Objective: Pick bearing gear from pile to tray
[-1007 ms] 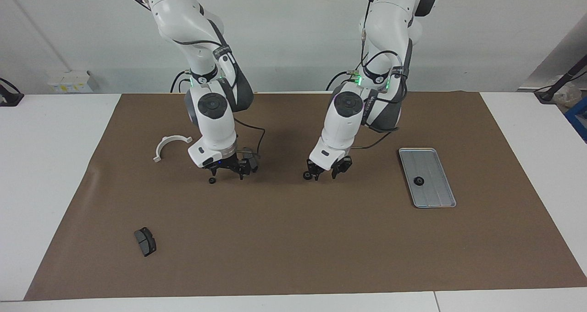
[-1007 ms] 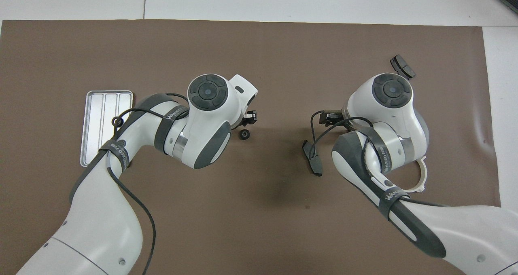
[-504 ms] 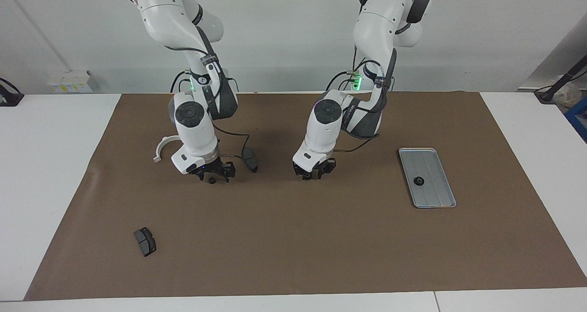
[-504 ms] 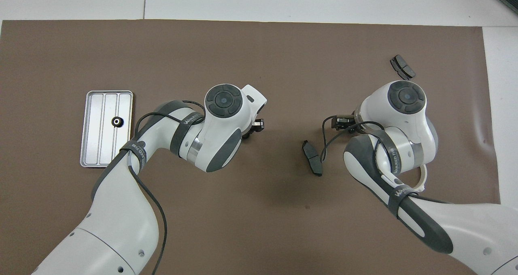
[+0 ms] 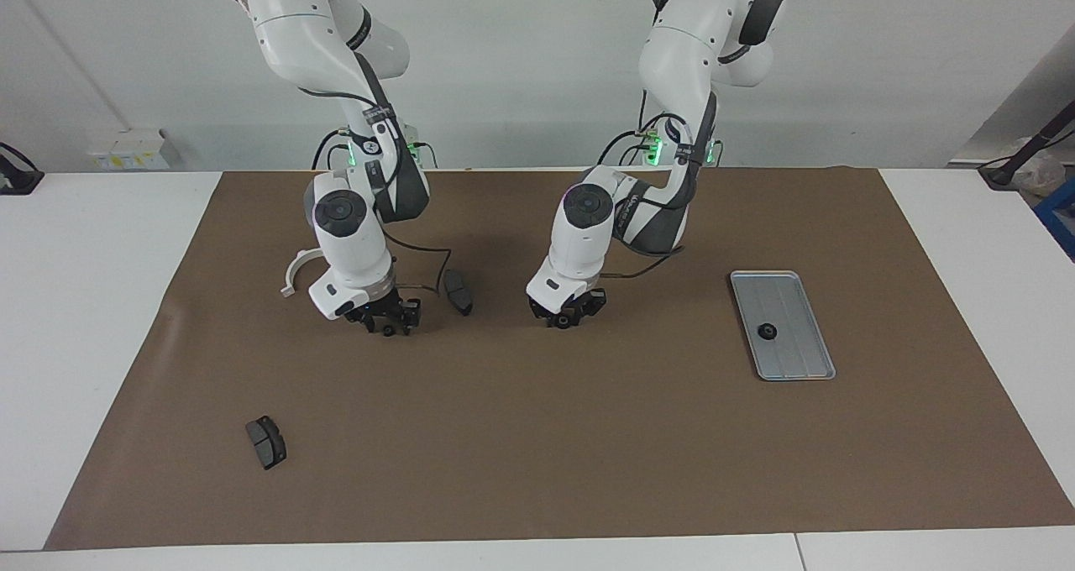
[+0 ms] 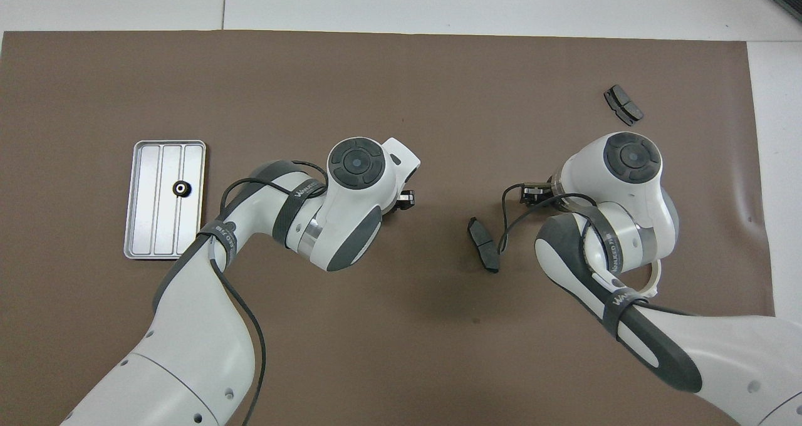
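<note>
Broadly, a white desk (image 5: 92, 336) carries a wide brown mat (image 5: 537, 462) that covers most of its top, and a plain white wall (image 5: 521, 67) closes the room at the robots' end, with a small pale socket box (image 5: 126, 149) low on it. Nearest to the robots on the mat lies the white half-ring bracket (image 5: 294, 270), toward the right arm's end and partly hidden by that arm. A little farther out, a dark grey curved pad (image 5: 458, 292) lies flat between the two arms. Just beside it, the right gripper (image 5: 388, 326) is down at the mat with a small black ring (image 5: 388, 331) right at its tips. It has not yet clamped on that ring and merely straddles it. About level with it, the left gripper (image 5: 564, 317) is likewise lowered to the mat near the middle, with a second black ring (image 5: 561, 322) at its tips, and its grip on that one cannot be told. In the overhead view both rings are covered by the wrists. Toward the left arm's end, well apart from both grippers, the silver-grey tray (image 5: 798, 298) lies flat with its long side running away from the robots, and one black ring in the tray (image 5: 766, 331) sits near its middle. Farthest from the robots, a second dark grey pad (image 5: 266, 442) lies alone toward the right arm's end.
</note>
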Action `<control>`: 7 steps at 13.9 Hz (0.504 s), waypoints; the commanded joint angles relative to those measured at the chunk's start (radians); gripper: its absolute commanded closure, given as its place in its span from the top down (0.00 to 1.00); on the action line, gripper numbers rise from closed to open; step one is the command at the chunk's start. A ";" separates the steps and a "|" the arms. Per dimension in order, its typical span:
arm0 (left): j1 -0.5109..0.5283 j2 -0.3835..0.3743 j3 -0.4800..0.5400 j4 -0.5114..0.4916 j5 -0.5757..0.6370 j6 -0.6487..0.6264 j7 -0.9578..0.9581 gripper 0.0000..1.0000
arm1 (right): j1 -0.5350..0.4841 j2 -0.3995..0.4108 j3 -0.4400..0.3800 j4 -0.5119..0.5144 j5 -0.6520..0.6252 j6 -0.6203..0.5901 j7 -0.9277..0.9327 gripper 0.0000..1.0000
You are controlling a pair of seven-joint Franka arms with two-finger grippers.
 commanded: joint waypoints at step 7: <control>0.022 -0.010 0.016 0.009 0.002 -0.033 0.006 0.03 | -0.012 -0.028 0.012 0.000 0.070 0.011 -0.011 0.00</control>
